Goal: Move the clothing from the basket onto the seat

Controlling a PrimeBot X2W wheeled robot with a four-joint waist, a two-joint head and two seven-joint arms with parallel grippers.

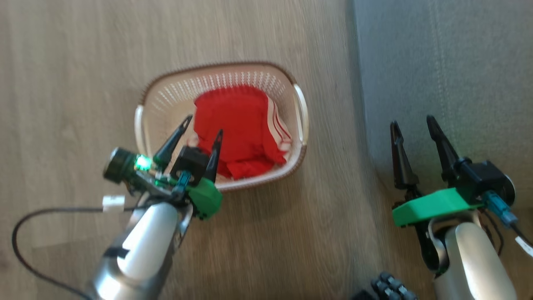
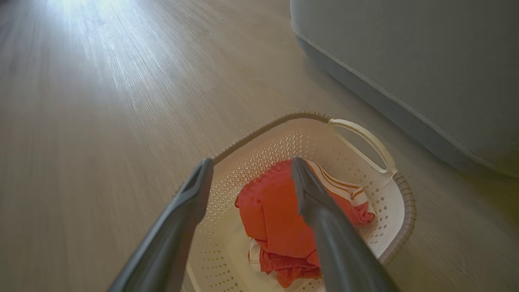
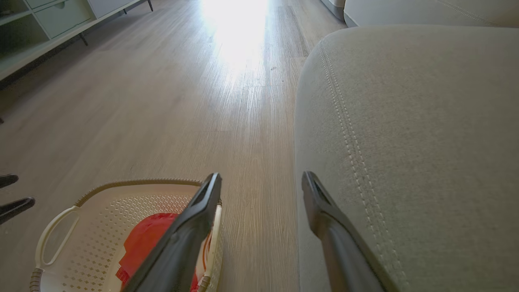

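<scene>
The clothing lies in the basket, a crumpled bright red heap pushed toward the side nearer the seat. A band of red and white stripes runs down that edge, and a bit of white trim peeks out underneath. I cannot tell where one garment ends and the other begins. The basket is cream plastic pierced with small holes, with a brown rim and a handle at each end. It stands on the floor, pale wood-look boards, with a strip of bare floor between it and the grey seat, whose rounded edge carries a double line of stitching. Sunlight glares off the boards further away, and a low shelf unit stands along one side of the room. The left claw hangs over the near part of the basket, fingers spread, holding nothing. The right claw is wide and empty too, above the seat's edge. A black cable loops across the floor by the left arm.
</scene>
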